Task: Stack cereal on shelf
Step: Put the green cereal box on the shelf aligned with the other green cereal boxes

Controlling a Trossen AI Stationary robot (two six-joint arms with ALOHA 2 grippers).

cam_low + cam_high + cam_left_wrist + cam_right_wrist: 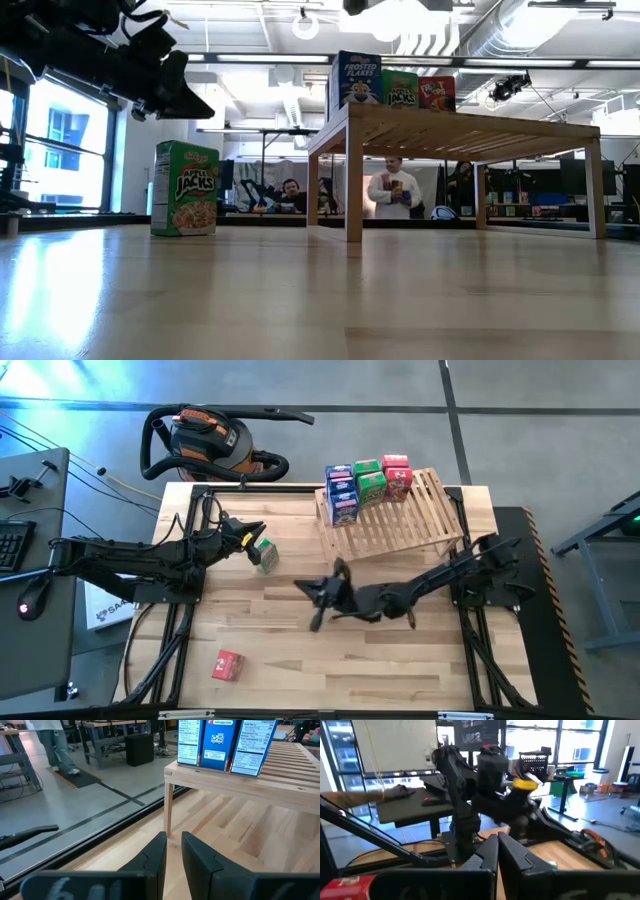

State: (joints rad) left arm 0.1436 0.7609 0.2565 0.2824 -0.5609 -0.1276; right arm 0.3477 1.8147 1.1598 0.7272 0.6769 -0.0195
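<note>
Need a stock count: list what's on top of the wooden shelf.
On the shelf, at its far left corner, the high view shows cereal boxes: three blue, two green and two red. Whether any box hides behind these cannot be seen.

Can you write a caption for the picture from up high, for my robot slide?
Cereal boxes crowd the shelf while a green box and a red box wait on the table.

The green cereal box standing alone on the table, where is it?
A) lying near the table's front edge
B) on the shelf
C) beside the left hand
C: the green cereal box stands on the tabletop right by the left hand, away from the shelf.
</note>
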